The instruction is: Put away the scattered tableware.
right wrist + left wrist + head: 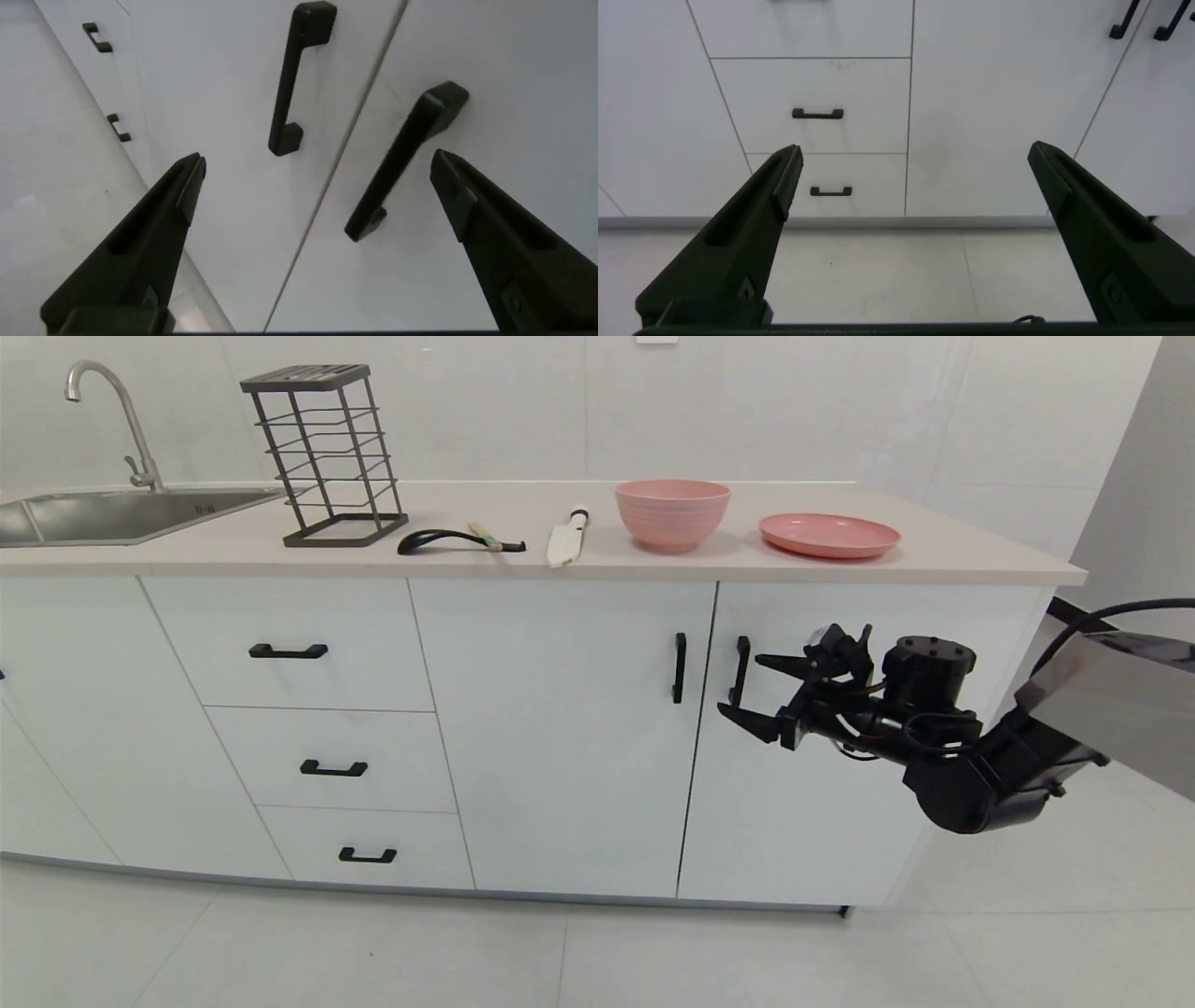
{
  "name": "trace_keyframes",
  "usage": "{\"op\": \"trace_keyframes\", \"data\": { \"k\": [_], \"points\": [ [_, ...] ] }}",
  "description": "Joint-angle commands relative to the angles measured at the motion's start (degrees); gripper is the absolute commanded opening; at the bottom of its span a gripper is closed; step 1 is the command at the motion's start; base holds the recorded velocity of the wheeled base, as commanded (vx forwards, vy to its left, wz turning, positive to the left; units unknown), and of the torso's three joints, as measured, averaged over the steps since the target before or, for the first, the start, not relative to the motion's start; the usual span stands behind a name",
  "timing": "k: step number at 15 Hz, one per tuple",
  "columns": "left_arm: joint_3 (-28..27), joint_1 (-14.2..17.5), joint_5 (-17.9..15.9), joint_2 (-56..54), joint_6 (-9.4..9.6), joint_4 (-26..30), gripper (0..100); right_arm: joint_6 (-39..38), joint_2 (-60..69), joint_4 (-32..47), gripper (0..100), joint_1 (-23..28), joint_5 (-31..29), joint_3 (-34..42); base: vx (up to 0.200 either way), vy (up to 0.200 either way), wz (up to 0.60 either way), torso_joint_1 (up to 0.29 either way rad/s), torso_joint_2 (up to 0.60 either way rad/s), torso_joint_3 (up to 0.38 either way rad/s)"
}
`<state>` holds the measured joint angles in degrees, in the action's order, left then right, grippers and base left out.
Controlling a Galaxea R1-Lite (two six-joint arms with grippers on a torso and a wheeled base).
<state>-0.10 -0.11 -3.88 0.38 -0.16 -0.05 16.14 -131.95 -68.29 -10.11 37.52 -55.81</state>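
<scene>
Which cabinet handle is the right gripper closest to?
The vertical handle on the rightmost door; the right gripper is open just beside it. The neighbouring door's handle sits farther left.

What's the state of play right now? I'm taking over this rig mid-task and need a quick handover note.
Right gripper: open, empty, just in front of the right cabinet door handle, not closed on it.
Left gripper: open, empty, held low, facing the drawers.
Things: pink bowl, pink plate, white knife and black ladle all lie loose on the countertop.
Done: nothing stowed; doors and drawers shut.
Left: probably open the cabinet, then put away all four.
</scene>
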Motion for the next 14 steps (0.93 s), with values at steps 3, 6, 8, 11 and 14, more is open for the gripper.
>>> {"op": "trace_keyframes", "data": {
  "k": [3, 6, 8, 11, 14],
  "points": [
    [0.0, 0.0, 0.0, -0.2, -0.02, 0.0, 100, -0.1, -5.5, 0.1, 100, -0.3, 0.0, -4.3, 0.0, 0.0, 0.0, 0.0, 0.0, 0.0],
    [0.0, 0.0, -0.1, -0.2, 0.07, 0.0, 100, -0.1, -6.4, 0.0, 100, -1.1, 0.1, -5.5, 0.0, 0.0, 0.0, 0.0, 0.0, 0.0],
    [0.0, 0.0, -0.1, -0.2, 0.25, 0.0, 100, 0.0, -6.4, -0.1, 100, -1.9, 1.0, -5.5, 0.0, 0.0, 0.0, 0.0, 0.0, 0.0],
    [0.0, 0.0, -2.5, -0.2, 7.8, -0.7, 100, 0.3, -5.4, -1.0, 100, -2.2, 8.4, -4.8, 0.0, 0.0, 0.0, 0.0, 0.0, 0.0],
    [0.1, 0.0, -2.7, -0.3, 7.37, -0.8, 100, 0.3, -2.3, -1.0, 100, -2.2, 11.1, -4.0, 0.0, 0.0, 0.0, 0.0, 0.0, 0.0]
  ]
}}
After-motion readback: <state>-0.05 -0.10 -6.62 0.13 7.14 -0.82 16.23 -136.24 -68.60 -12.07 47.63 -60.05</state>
